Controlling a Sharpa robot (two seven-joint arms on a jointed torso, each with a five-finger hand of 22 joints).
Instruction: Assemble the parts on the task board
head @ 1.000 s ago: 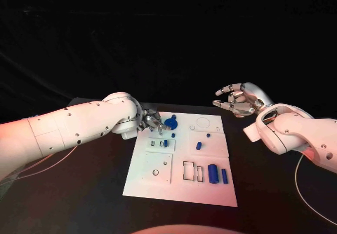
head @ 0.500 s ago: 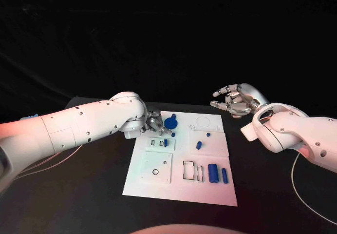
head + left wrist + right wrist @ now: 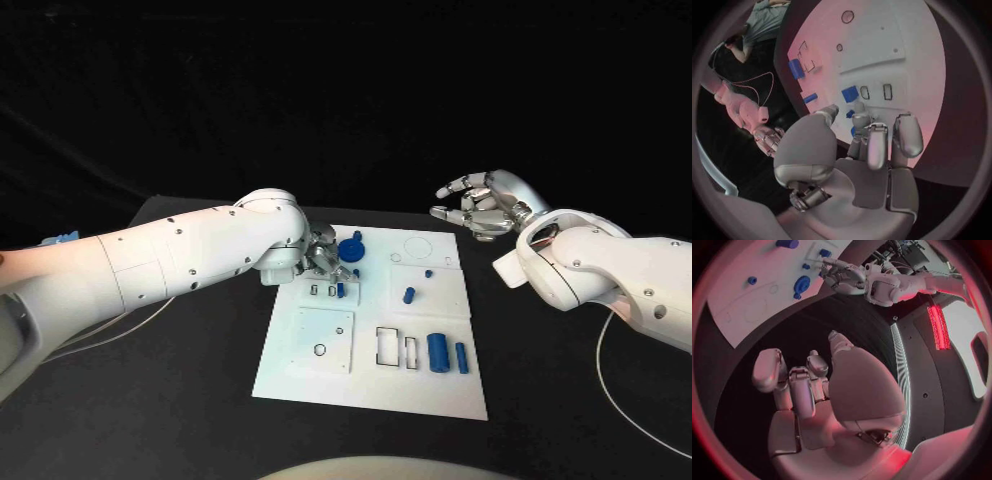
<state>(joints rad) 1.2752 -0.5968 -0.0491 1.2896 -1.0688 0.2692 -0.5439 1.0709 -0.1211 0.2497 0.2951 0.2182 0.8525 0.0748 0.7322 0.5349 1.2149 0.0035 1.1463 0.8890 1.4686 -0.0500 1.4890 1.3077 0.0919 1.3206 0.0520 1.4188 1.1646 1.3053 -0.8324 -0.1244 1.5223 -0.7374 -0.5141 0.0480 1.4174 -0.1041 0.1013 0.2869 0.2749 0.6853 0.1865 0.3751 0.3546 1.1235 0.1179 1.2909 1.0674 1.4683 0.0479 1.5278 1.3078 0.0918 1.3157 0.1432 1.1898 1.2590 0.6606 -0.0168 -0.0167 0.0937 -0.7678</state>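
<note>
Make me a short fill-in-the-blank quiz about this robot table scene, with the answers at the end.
1. The task board is the colour ____.
2. The small parts on the board are ____.
3. The hand working over the board's far corner is the ____ hand.
4. The right hand hovers off the board and holds ____.

Answers: white; blue; left; nothing

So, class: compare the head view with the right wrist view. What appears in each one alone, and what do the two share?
Head view alone: the two long blue cylinders lying side by side near the task board's near edge, and the rectangular slots beside them.

Right wrist view alone: the right hand's palm side, fingers apart and holding nothing, hanging over the black table off the board.

Both: the white board, the round blue part near its far edge, and the left hand reaching over the board beside that part.
</note>
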